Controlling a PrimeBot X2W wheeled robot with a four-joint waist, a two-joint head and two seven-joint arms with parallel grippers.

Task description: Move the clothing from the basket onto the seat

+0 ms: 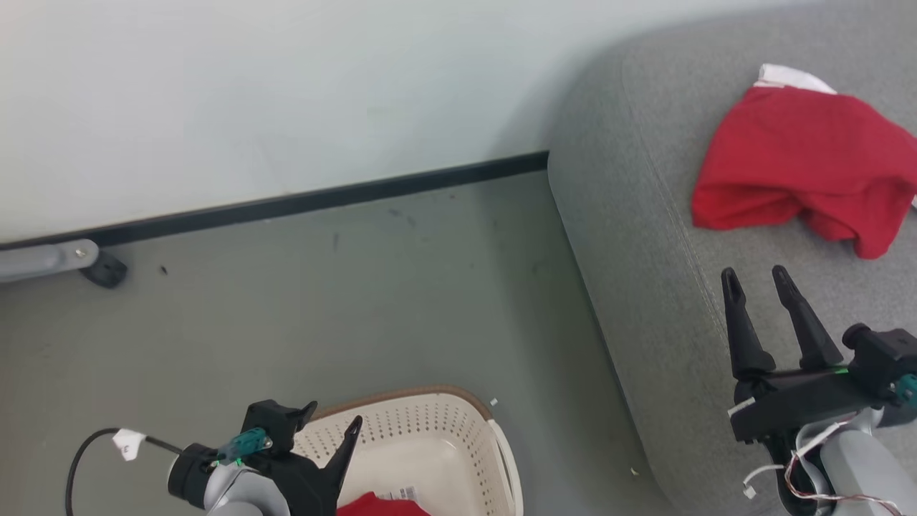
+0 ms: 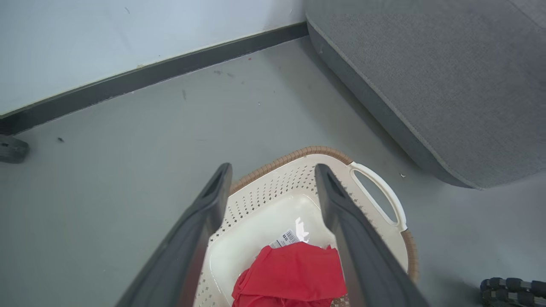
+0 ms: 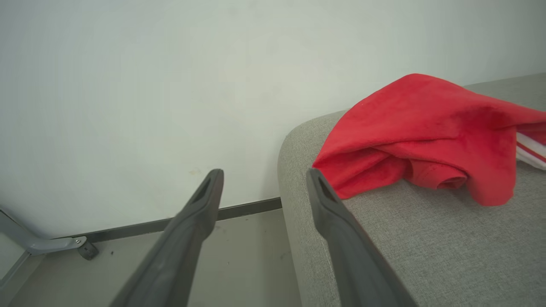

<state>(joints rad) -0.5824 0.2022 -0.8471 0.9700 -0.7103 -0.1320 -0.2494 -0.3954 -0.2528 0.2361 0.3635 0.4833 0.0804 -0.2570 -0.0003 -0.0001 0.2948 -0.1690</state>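
left gripper (image 2: 273,170) wide open, empty, above basket (image 2: 298,153) | red garment (image 2: 290,273) bunched inside: looks soft, light, limp; pinch a raised fold | right gripper (image 1: 754,276) open, empty, at edge of seat (image 1: 645,215) | second garment (image 1: 802,158) lies there

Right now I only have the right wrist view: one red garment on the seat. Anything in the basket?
Observer: Yes. A red garment lies in the basket, with a barcode tag showing at its edge.
Operator: Left gripper?
Observer: The left gripper hangs over the basket, jaws open, holding nothing.
Operator: Where's the basket relative to the seat?
Observer: On the floor beside the seat, near its corner, with a gap between them.
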